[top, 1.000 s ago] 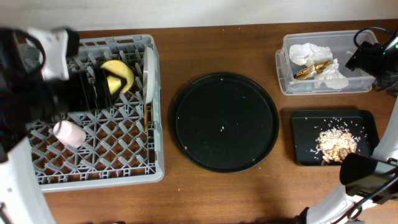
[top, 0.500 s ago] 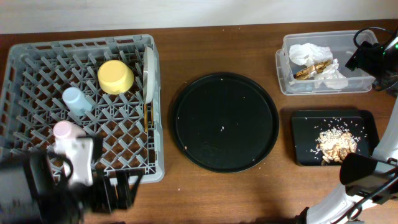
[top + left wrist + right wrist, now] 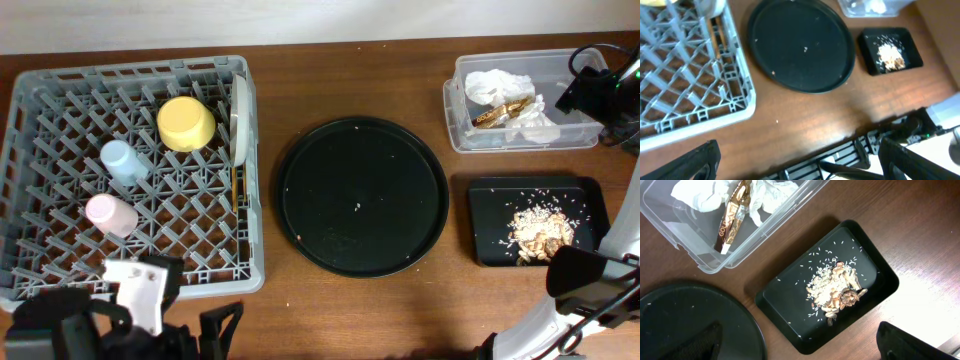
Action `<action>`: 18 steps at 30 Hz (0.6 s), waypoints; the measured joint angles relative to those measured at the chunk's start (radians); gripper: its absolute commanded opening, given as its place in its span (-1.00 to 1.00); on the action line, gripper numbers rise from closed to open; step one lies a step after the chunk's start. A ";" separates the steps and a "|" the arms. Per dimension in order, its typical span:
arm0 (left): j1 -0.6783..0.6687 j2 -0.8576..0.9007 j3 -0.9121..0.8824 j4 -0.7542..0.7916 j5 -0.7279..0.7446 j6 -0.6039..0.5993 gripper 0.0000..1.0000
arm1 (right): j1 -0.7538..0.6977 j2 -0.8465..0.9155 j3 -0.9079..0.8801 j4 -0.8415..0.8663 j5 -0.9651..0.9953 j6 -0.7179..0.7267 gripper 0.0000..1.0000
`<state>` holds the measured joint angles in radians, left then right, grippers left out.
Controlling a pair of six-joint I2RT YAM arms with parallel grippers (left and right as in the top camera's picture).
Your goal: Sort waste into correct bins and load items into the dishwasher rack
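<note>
Overhead, yellow bowl, blue cup and pink cup are sitting in the rack; left tool and right tool are gaping wide, holding nothing.

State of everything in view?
yellow bowl: in rack
blue cup: in rack
pink cup: in rack
plate: in rack, on edge
chopsticks: in rack
round tray: crumbs only
clear tub: holds napkins, wrapper
shallow black tray: holds food scraps
left gripper: open, empty
right gripper: open, empty
</note>
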<state>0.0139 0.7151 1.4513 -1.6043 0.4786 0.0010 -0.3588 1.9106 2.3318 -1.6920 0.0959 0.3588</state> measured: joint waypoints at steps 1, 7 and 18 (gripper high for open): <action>-0.042 -0.001 -0.027 0.060 -0.007 0.000 0.99 | 0.000 0.000 0.000 0.000 0.000 0.000 0.97; -0.143 -0.093 -0.295 0.357 -0.096 0.003 0.99 | 0.000 0.000 0.000 -0.001 -0.001 0.000 0.97; -0.111 -0.402 -0.872 0.834 -0.139 0.003 0.99 | 0.000 0.000 0.000 0.000 0.000 0.000 0.97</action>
<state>-0.0975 0.3126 0.5793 -0.7708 0.3393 0.0044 -0.3588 1.9106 2.3318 -1.6924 0.0959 0.3584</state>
